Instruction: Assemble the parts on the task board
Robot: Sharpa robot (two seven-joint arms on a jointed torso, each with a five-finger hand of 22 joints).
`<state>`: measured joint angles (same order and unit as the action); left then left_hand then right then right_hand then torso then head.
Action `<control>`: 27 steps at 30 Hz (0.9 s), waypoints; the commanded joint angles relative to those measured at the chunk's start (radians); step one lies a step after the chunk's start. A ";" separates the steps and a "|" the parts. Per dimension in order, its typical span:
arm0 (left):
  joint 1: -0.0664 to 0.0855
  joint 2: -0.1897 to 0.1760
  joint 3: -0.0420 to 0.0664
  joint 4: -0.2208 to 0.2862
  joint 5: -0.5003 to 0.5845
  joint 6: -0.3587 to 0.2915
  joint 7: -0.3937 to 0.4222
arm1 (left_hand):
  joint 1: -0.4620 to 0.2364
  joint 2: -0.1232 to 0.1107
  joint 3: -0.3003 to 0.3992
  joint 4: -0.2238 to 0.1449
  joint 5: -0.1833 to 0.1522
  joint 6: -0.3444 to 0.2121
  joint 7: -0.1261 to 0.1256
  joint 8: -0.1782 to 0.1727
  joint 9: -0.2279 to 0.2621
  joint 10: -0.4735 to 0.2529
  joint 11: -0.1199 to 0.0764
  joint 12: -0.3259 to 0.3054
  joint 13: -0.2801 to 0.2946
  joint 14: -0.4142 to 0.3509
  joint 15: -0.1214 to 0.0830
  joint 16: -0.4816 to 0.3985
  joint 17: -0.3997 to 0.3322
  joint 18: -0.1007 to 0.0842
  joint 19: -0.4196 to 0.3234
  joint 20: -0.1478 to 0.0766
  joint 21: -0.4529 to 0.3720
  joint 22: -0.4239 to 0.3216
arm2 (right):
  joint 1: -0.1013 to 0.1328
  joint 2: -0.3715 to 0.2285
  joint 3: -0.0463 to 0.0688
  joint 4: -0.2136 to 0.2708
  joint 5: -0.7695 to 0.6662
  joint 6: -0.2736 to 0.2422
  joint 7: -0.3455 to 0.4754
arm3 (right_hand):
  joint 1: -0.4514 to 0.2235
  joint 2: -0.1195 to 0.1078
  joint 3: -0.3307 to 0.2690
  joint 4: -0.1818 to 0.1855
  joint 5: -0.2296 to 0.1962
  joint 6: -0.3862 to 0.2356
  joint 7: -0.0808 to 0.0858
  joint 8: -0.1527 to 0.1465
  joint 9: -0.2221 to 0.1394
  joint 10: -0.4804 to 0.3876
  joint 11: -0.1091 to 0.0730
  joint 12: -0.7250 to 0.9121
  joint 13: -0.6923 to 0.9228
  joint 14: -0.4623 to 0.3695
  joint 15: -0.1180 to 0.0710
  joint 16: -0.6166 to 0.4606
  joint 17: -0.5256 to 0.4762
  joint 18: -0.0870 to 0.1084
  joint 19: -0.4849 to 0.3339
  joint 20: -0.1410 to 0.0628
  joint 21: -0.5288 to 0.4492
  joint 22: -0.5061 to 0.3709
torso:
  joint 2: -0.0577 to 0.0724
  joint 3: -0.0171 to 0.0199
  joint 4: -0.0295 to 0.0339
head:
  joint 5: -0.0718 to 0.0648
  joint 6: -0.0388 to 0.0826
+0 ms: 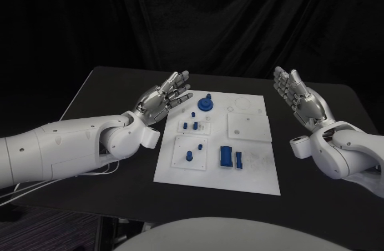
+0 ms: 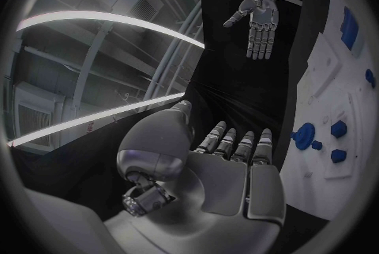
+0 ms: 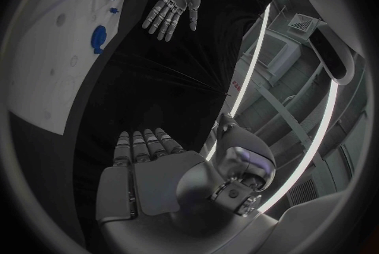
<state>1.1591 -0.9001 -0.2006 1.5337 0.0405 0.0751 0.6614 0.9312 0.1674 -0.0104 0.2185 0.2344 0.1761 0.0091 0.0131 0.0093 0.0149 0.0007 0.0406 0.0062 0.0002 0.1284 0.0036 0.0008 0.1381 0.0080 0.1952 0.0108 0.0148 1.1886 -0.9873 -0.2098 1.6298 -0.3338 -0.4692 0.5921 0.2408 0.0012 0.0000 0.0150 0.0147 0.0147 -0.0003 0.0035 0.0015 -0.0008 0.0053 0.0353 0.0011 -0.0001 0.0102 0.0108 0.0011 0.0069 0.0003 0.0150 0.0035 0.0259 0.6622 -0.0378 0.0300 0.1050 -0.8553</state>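
I have the board flat mid-desk, with both arms raised either side of it. My left robot hand hovers at the board's left edge, palm inward, fingers straight and apart, holding nothing. My right robot hand hangs off the right edge, likewise spread and empty. Blue parts sit on both halves of the board; the round one at the far end looks like a gear, though I can't be sure.
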 commanded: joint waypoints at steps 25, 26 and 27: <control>-0.101 0.112 0.186 0.034 -0.038 -0.786 -0.131 | -0.699 -0.167 0.010 -0.218 -0.234 -0.176 -0.009 -0.013 -0.009 -0.015 -0.001 -0.041 -0.006 0.000 -0.128 -0.004 -0.001 -0.138 -0.008 -0.195 -0.011 -0.015 | -0.139 0.207 0.210 -0.060 0.334 -0.301 -0.072 | -0.241 -0.001 0.000 -0.015 -0.015 -0.015 0.000 -0.004 -0.002 0.001 -0.005 -0.035 -0.001 0.000 -0.010 -0.011 -0.001 -0.007 0.000 -0.015 -0.004 -0.026 | -0.118 0.0378 -0.0300 | -0.105 0.255; -0.103 0.114 0.190 0.034 -0.038 -0.800 -0.134 | -0.707 -0.167 0.010 -0.218 -0.234 -0.176 -0.009 -0.013 -0.009 -0.015 -0.001 -0.041 -0.006 0.000 -0.128 -0.004 -0.001 -0.138 -0.008 -0.195 -0.011 -0.015 | -0.139 0.207 0.210 -0.060 0.334 -0.301 -0.072 | -0.241 -0.001 0.000 -0.015 -0.015 -0.015 0.000 -0.004 -0.002 0.001 -0.005 -0.035 -0.001 0.000 -0.010 -0.011 -0.001 -0.007 0.000 -0.015 -0.004 -0.026 | -0.118 0.0378 -0.0300 | -0.105 0.255; -0.105 0.115 0.193 0.035 -0.039 -0.812 -0.136 | -0.716 -0.167 0.010 -0.218 -0.234 -0.176 -0.009 -0.013 -0.009 -0.015 -0.001 -0.041 -0.006 0.000 -0.128 -0.004 -0.001 -0.138 -0.008 -0.195 -0.011 -0.015 | -0.139 0.207 0.210 -0.060 0.334 -0.301 -0.072 | -0.241 -0.001 0.000 -0.015 -0.015 -0.015 0.000 -0.004 -0.002 0.001 -0.005 -0.035 -0.001 0.000 -0.010 -0.011 -0.001 -0.007 0.000 -0.015 -0.004 -0.026 | -0.118 0.0378 -0.0300 | -0.105 0.255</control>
<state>1.0570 -0.7875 -0.0101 1.5654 0.0169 -0.6063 0.5463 0.2869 0.0091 0.0003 0.0283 0.0341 0.0207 0.0002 0.0047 0.0010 0.0078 0.0012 0.0033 0.0010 -0.0014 0.0087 0.0036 0.0015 0.0275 0.0005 0.0211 0.0069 0.0017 1.0520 -0.7796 -0.0010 1.5698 -0.0157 -0.7415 0.5345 0.0064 -0.0011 -0.0010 0.0039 0.0035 0.0037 0.0004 0.0036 0.0013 0.0001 0.0035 0.0036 0.0011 0.0000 0.0052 0.0037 0.0011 0.0073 0.0004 0.0052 0.0036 0.0253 0.5472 -0.0010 0.0009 0.0001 -0.6008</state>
